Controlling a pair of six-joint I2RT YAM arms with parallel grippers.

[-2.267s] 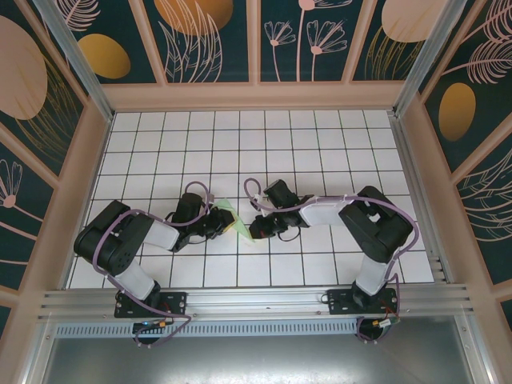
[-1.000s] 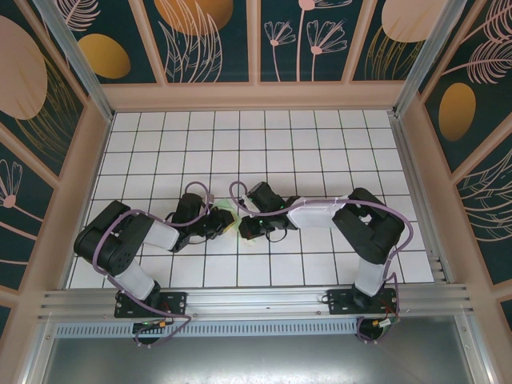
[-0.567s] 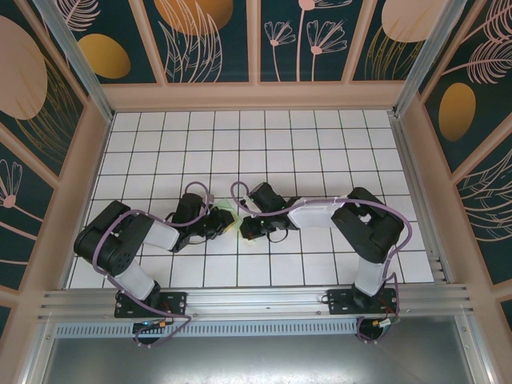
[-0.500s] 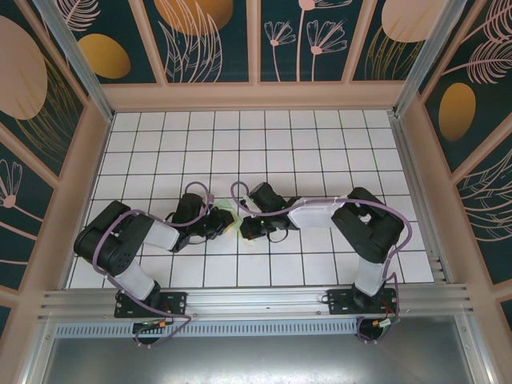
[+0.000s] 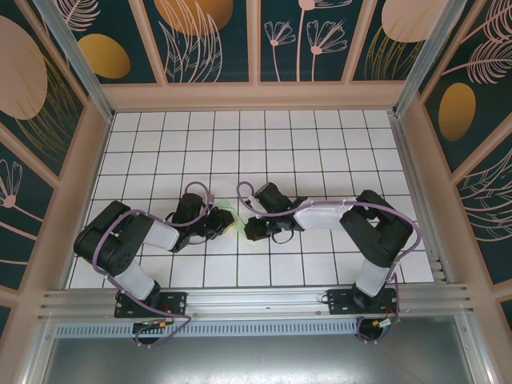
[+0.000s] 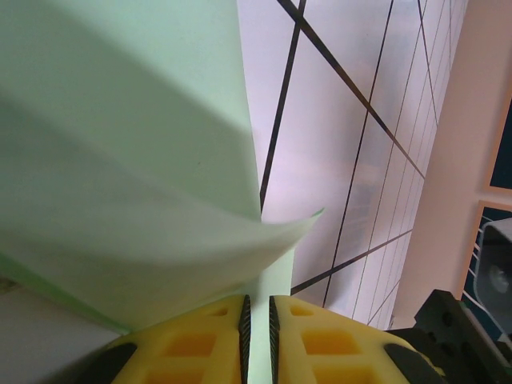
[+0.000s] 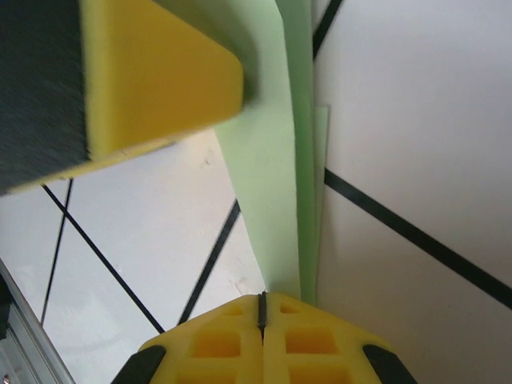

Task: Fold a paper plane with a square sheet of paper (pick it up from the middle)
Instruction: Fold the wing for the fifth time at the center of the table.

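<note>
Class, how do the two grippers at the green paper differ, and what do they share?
The left gripper has a thin gap between its jaws, with the green paper in it; the right gripper has its jaws nearly shut. The left one reaches in from the left, the right one from the right. Both have yellow fingers at the paper.

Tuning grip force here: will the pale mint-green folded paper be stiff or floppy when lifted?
Probably floppy: a loose flap of the pale mint-green folded paper curls beside the left gripper. Likely light and thin, with layered edges showing, so hard pulling might tear it.
</note>
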